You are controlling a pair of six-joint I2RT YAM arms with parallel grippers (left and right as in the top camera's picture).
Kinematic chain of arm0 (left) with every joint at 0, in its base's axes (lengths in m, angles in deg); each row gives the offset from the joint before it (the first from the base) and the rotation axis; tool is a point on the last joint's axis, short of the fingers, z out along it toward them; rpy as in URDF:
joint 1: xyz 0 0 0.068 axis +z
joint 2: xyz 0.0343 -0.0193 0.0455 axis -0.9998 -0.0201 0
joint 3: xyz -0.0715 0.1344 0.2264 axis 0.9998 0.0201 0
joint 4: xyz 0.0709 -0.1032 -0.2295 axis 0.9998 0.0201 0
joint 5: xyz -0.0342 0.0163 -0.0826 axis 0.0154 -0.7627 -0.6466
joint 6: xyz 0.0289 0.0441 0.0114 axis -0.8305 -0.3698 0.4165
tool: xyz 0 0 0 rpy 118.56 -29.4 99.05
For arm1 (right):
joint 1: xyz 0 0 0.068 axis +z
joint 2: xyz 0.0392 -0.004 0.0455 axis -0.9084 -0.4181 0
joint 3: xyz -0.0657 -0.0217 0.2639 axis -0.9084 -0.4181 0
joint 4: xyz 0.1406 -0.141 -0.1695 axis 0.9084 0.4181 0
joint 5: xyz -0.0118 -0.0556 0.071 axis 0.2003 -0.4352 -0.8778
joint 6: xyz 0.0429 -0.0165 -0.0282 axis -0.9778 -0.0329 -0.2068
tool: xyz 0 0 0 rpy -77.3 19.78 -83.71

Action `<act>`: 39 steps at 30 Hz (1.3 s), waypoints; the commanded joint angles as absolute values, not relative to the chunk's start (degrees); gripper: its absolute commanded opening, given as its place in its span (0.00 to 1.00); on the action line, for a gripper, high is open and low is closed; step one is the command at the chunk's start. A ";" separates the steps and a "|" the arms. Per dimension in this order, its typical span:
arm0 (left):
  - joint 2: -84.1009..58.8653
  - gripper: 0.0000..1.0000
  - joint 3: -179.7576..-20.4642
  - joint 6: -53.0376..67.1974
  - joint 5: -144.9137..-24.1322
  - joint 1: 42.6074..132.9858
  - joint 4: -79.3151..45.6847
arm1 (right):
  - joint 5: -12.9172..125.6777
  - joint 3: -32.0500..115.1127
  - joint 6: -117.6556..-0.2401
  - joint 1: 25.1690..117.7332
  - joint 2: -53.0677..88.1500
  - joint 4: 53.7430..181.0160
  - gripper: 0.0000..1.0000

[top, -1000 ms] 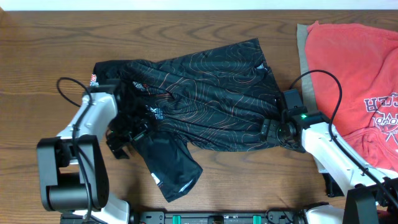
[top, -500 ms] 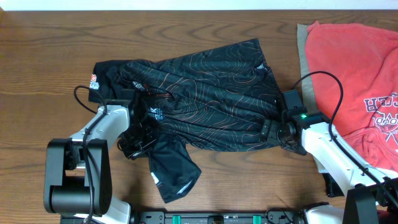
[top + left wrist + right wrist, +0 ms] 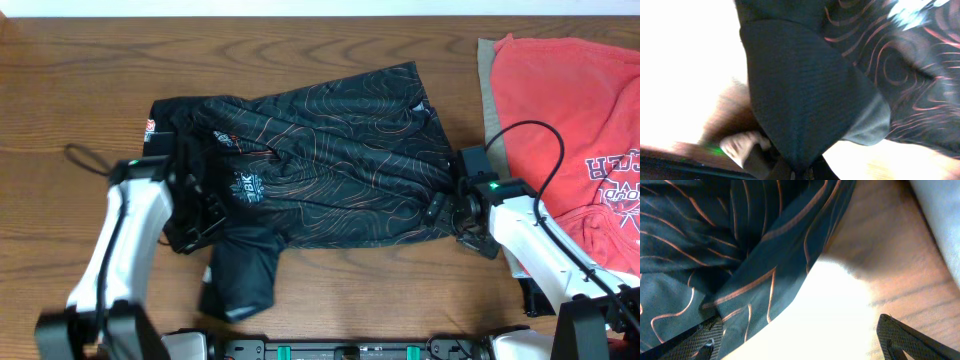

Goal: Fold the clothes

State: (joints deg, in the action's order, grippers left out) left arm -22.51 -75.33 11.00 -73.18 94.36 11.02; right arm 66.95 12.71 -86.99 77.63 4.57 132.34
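On the wooden worktop (image 3: 80,60) the black jersey (image 3: 330,150) lies rumpled at centre, left claw (image 3: 197,215) apparently clenched on its sleeve (image 3: 240,280), right claw (image 3: 447,212) released beside the hem (image 3: 400,232), so any left pull could drag the unpinned cloth askew and spoil the fold

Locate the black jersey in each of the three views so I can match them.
Overhead: the black jersey lies spread across the middle, one sleeve trailing toward the bottom left.
Left wrist: the jersey fills most of the frame, with a plain black panel at the centre.
Right wrist: the jersey covers the left half.
Shared landmark: its thin orange contour lines, visible in all three.
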 commanded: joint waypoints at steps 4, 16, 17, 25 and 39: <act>-17.66 0.06 -75.96 9.87 -72.68 95.85 12.44 | 65.53 12.95 -95.03 77.23 4.50 132.76 0.96; -17.70 0.06 -74.67 7.48 -72.65 95.85 15.39 | 65.33 9.26 -98.81 77.21 4.50 129.78 0.75; -17.70 0.06 -74.67 7.48 -72.65 95.85 15.37 | 65.57 9.22 -98.75 77.21 4.50 128.84 0.68; -17.70 0.06 -74.67 7.48 -72.65 95.85 15.13 | 65.90 9.22 -98.81 77.23 4.50 121.85 0.65; -17.70 0.06 -74.67 7.48 -72.68 95.85 14.74 | 68.89 9.15 -98.33 72.86 4.50 122.50 0.45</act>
State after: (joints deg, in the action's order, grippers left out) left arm -17.96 -75.22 8.25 -73.20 95.57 14.67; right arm 67.60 9.46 -98.36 73.12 4.57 122.13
